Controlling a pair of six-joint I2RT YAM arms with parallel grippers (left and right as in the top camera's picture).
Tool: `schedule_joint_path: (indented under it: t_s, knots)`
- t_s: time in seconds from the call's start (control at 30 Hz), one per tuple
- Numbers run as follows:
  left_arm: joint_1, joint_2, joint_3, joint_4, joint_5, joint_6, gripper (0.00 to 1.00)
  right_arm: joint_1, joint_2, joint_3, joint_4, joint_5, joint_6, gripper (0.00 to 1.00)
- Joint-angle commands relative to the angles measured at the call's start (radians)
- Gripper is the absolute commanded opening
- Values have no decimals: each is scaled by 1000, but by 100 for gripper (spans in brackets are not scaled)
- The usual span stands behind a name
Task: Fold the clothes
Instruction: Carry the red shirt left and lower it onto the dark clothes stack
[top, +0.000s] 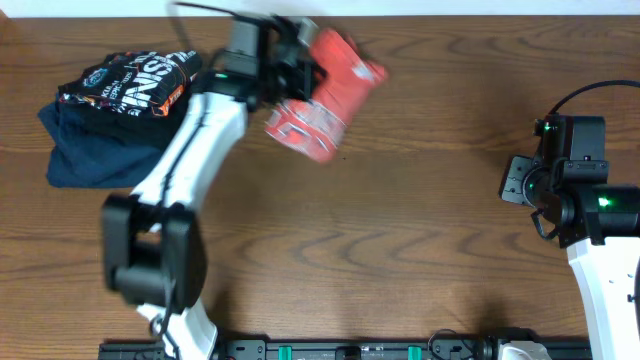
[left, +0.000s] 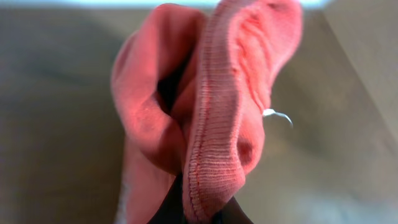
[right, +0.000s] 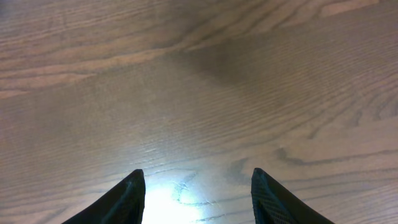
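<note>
From above, the coral-red T-shirt (top: 325, 95) is a crumpled bundle at the far side of the table (top: 400, 250), left of the middle, and it is bunched against the left gripper (top: 292, 62). White block lettering shows on its lower fold. That view is smeared around the tool, so I cannot make out the jaws there.

The left wrist camera fills the gap. The cloth rises out from between two dark fingers (left: 165, 211) at the bottom edge, so the tool is pinched on the shirt. A ribbed, stitched hem (left: 205, 124) runs up the middle of that picture, and a small white thread (left: 277, 115) sticks out beside it. None of the lettering shows from here, and the wood behind is only a brown blur. Most of each finger is cut off by the frame or covered by fabric.

Only the overhead view shows the black shirt (top: 130, 80) with white and orange print. It lies on a navy garment (top: 95, 150) near the far left corner, apart from the red bundle.

The right gripper (right: 198, 199) is well away on the right side. Its wrist view shows the two dark fingertips spread wide over bare wood grain with a bright glare between them, holding nothing. From overhead its fingers are too small to read.
</note>
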Motion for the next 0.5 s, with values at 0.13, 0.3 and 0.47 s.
schedule_joint_path:
  t_s: [0.13, 0.3, 0.47]
  knots:
    - [153, -148, 25, 19, -307, 59, 6, -8, -4, 14, 1, 15, -3, 52]
    - [283, -167, 25, 76, -345, 58, 6, -9, -4, 14, -1, 15, -3, 52]
    - [391, -165, 25, 120, -357, 45, 6, -8, -4, 14, -2, 26, -3, 53]
